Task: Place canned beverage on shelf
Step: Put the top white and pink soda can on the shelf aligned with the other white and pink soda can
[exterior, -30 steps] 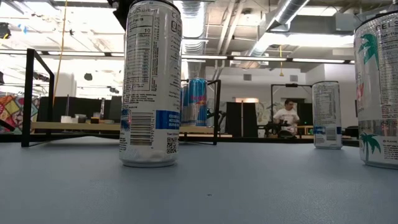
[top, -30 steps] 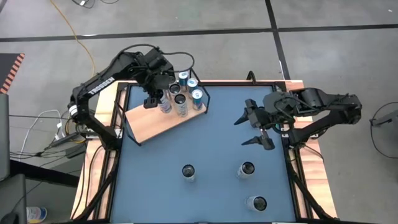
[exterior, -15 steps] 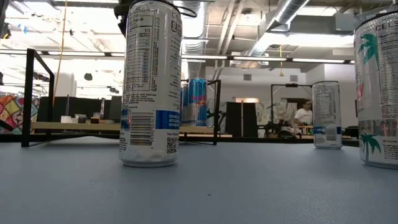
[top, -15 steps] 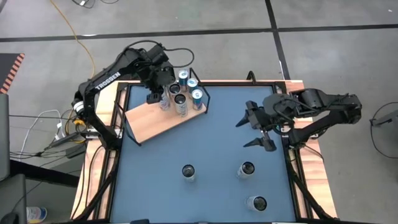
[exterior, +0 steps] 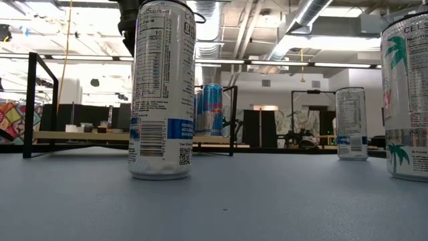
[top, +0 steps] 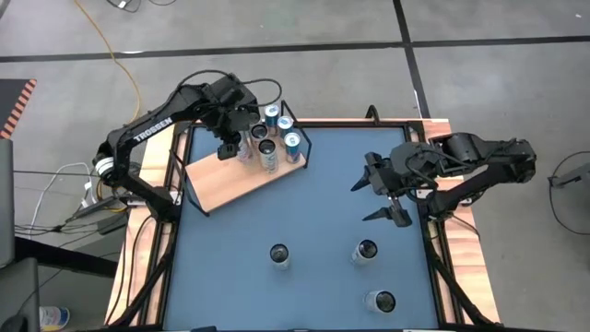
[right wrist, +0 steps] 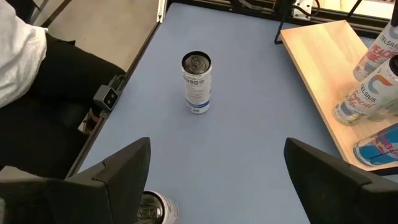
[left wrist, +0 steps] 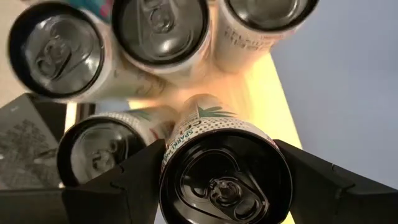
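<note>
The shelf [top: 226, 184], a pale wooden board with a black wire frame at its far end, lies at the table's far left. Several cans [top: 273, 115] stand on that end. My left gripper [top: 238, 150] is above the board, shut on a white can with a palm print [left wrist: 211, 124], right beside those cans [left wrist: 158, 28]. My right gripper [top: 383, 194] hangs open above the table's right side, with nothing between its fingers [right wrist: 124, 168]. Three more cans [top: 278, 254] [top: 367, 250] [top: 381, 301] stand on the blue tabletop nearer the front. My left gripper pinches the white can between its two fingers, on opposite sides just below the top rim [left wrist: 169, 155]. The fingers [left wrist: 124, 183] come steeply from above. The can hangs nearly upright below them, its bottom down by the board [left wrist: 261, 93]. Whether it rests there, I cannot tell.
The near half of the shelf board [right wrist: 317, 56] is bare wood. In the low view a tall white can [exterior: 162, 90] fills the foreground, with others [exterior: 351, 124] [exterior: 406, 94] to its right. A person's white sleeve [right wrist: 18, 56] shows beyond the table's edge.
My left gripper has come down toward the shelf board with the white can still held between its fingers, next to the standing cans. The can has stayed nearly upright.
</note>
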{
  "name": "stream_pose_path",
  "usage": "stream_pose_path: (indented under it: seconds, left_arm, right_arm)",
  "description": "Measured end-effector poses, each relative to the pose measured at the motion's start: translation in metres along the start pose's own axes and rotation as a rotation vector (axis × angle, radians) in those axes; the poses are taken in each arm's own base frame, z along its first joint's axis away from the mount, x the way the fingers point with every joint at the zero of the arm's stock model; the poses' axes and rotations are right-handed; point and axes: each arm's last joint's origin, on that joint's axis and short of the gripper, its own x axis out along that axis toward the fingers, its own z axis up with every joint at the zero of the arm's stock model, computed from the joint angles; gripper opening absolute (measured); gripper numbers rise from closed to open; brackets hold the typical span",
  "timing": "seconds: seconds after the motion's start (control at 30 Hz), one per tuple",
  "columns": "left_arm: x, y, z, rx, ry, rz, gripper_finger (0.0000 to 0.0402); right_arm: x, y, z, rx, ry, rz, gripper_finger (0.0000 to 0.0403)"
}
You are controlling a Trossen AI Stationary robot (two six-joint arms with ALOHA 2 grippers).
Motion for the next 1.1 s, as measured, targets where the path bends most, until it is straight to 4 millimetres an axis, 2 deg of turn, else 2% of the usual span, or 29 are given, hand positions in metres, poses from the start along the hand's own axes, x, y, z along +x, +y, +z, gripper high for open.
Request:
stream_pose_path:
  seconds: [0.13,0.63,0.93,1.1]
  left_arm:
    - [0.002,-0.001,-0.004,0.0,0.051,0.021,0.0254]
    - [0.002,-0.001,0.001,-0.048,-0.016,-0.027,0.0254]
    - [0.031,0.003,0.006,-0.046,0.075,-0.052,0.0254]
    - [0.031,0.003,0.007,-0.049,0.07,-0.047,0.0254]
  right_arm:
    - [0.0,0.0,0.0,-0.003,-0.001,0.0,0.0349]
    - [0.0,-0.001,0.0,-0.01,0.0,-0.02,0.0349]
    - [0.0,-0.001,0.0,-0.006,0.001,-0.022,0.0349]
    - [0.0,-0.001,0.0,-0.006,0.001,-0.022,0.0349]
